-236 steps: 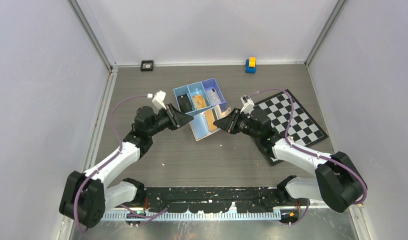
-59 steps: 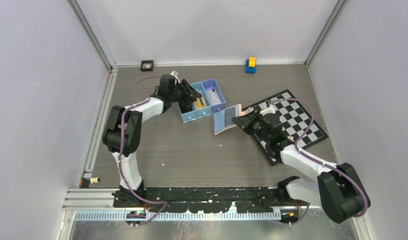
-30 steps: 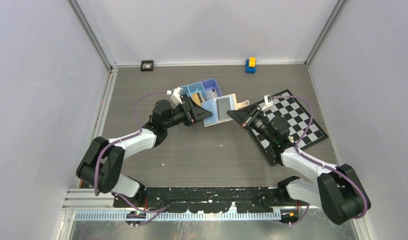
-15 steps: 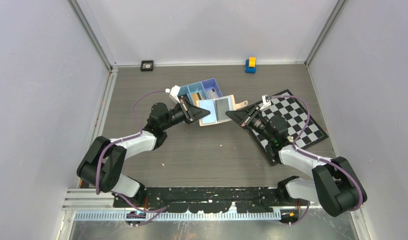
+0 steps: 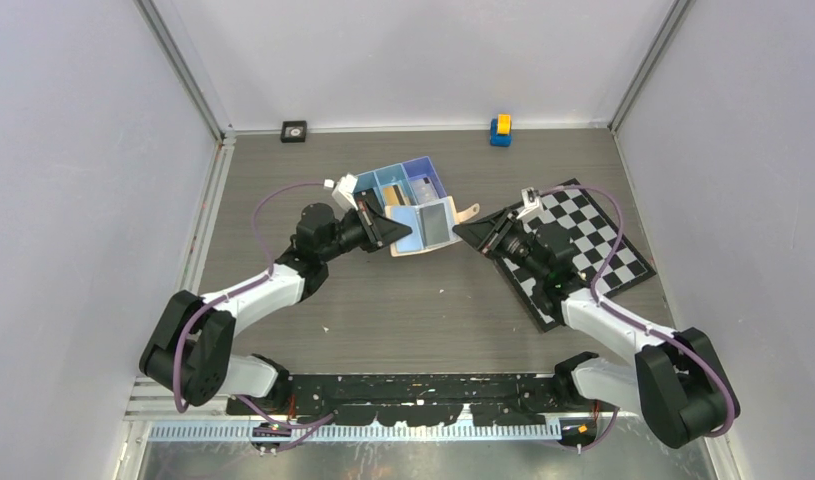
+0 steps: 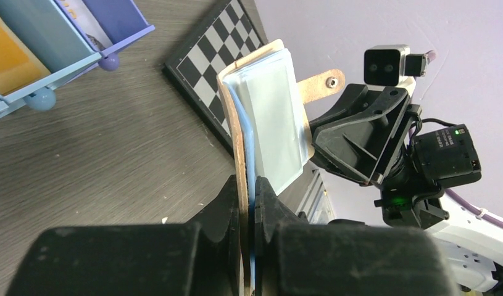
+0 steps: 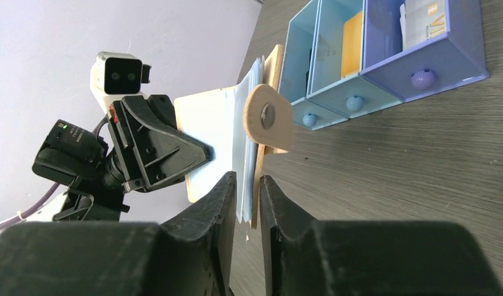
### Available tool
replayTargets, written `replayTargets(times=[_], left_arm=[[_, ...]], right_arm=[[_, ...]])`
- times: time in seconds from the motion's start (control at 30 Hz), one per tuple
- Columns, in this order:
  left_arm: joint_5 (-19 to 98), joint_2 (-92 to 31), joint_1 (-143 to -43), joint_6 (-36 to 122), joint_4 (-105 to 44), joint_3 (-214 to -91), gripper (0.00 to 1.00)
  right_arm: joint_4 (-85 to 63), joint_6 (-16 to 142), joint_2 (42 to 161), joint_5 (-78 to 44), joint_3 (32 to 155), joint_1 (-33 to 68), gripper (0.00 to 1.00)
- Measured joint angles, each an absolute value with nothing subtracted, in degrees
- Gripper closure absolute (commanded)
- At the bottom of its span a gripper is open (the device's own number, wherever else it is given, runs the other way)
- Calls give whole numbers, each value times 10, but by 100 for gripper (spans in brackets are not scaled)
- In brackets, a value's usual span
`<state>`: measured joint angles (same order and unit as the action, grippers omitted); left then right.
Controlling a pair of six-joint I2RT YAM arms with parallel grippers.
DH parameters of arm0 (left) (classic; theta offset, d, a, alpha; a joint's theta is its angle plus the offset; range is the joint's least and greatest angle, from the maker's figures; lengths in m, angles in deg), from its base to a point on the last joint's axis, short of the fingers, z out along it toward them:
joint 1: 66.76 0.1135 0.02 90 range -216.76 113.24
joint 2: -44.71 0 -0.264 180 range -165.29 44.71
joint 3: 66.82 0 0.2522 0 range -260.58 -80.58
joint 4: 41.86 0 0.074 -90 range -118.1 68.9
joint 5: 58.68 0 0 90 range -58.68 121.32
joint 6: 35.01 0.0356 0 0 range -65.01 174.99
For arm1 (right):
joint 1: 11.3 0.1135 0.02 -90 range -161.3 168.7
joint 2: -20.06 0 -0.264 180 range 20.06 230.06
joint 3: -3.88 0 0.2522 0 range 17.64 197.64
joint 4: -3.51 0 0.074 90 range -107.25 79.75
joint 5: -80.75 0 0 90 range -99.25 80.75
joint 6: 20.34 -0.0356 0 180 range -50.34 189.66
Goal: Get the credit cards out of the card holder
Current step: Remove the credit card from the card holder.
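While it hangs between both arms, near side of the blue three-compartment plastic tray (image 5: 383,170), small tan leather card holder (image 5: 433,222), left gripper (image 6: 249,185) pinched tight on its left edge and a pale blue card (image 6: 273,123), right gripper (image 7: 249,185) fingers narrowly parted astride its right edge, grip unclear

1. No word, number or brand can be read in any view.
2. The nearest thing to print is on a pale card (image 7: 421,24) in the purple end compartment of the tray (image 7: 452,61), ahead and to the left of the right gripper (image 7: 247,179). It carries orange-yellow slanted strokes like a logo, too small to make out as letters.
3. Seen from the left gripper (image 6: 249,182), the card in that compartment lies ahead to the left, with an orange fleck near its top edge and grey smudges below; both are illegible.
4. A green light (image 6: 461,131) glows on the arm ahead and to the right of the left gripper.
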<state>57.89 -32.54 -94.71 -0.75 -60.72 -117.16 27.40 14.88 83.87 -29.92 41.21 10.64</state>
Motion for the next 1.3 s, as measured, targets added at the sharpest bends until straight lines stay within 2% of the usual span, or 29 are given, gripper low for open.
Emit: replayTargets(times=[0.17,0.27,0.4,0.53,0.6,1.23,1.3], left_arm=[[579,-327,-947,0,-598,-1172,100],[579,-327,-947,0,-596,-1172,100],[580,-330,-947,0,-593,-1176,100],[580,-332,-947,2,-586,-1181,100],[579,-332,-947,2,-583,-1181,100],[569,-353,-945,30,-534,-1193,100],[568,-354,-945,30,-531,-1194,100]], right_arm=[[274,148,875,-315,427,106,82],[270,147,887,-320,431,106,78],[262,148,890,-326,438,106,90],[257,148,891,-330,443,106,92],[256,147,894,-334,445,106,99],[186,222,932,-336,522,189,100],[162,233,932,-322,528,192,92]])
